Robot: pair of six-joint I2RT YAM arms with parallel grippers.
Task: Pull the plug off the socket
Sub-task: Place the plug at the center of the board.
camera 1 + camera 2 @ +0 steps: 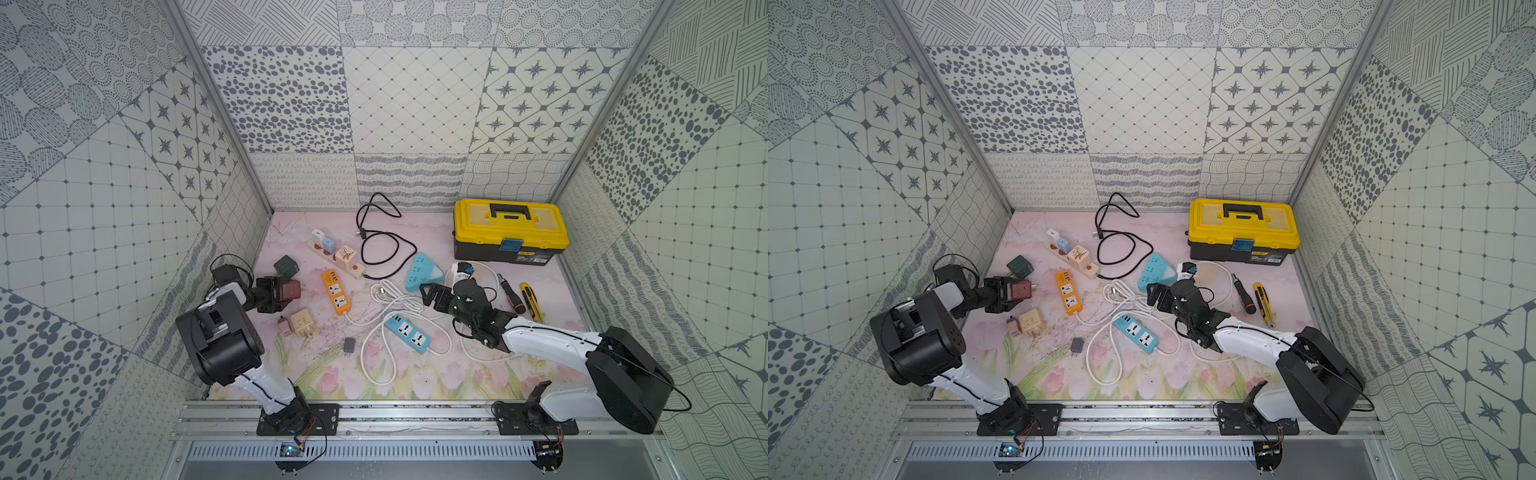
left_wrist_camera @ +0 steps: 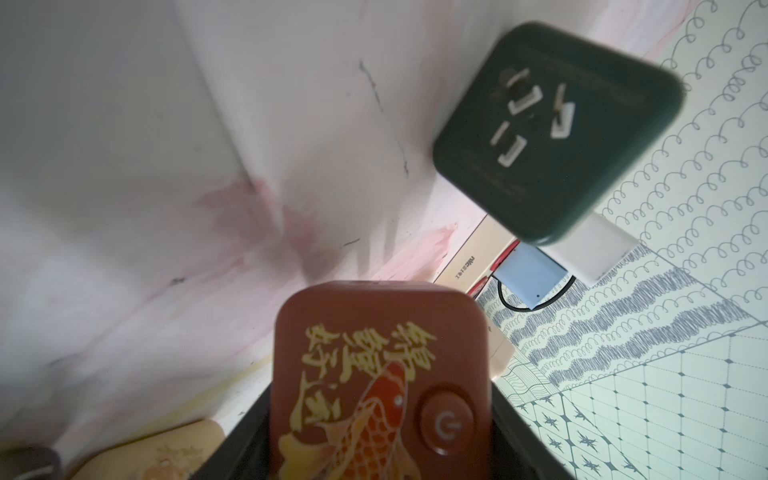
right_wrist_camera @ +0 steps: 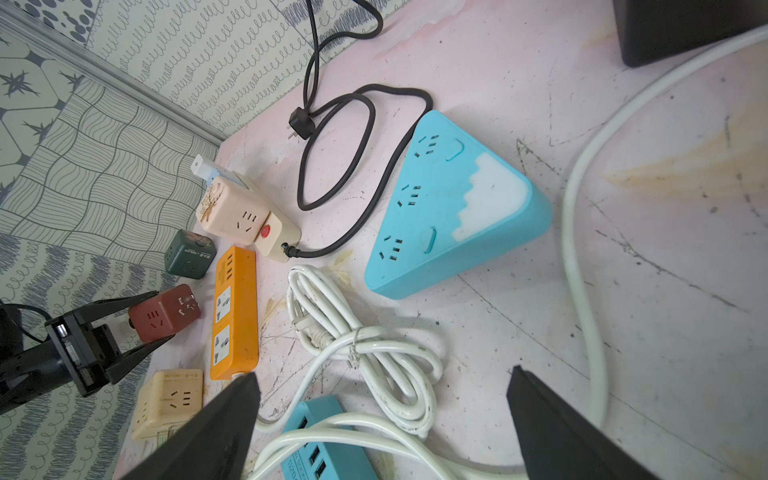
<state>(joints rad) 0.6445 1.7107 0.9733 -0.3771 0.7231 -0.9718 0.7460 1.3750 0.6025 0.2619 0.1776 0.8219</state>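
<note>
Squarely inside left hand (image 3: 163,316), red cube plug (image 3: 166,312).

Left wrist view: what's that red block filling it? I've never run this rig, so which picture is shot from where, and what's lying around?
These are two robot arms with two-finger grippers. Both top views look down from overhead; each wrist view rides on its arm. The block is a red cube adapter, clamped in the left gripper, prongs bare. The right gripper hangs open and empty near a white cable. Also there: a cream power strip with adapters plugged in, an orange strip, a yellow toolbox.
</note>
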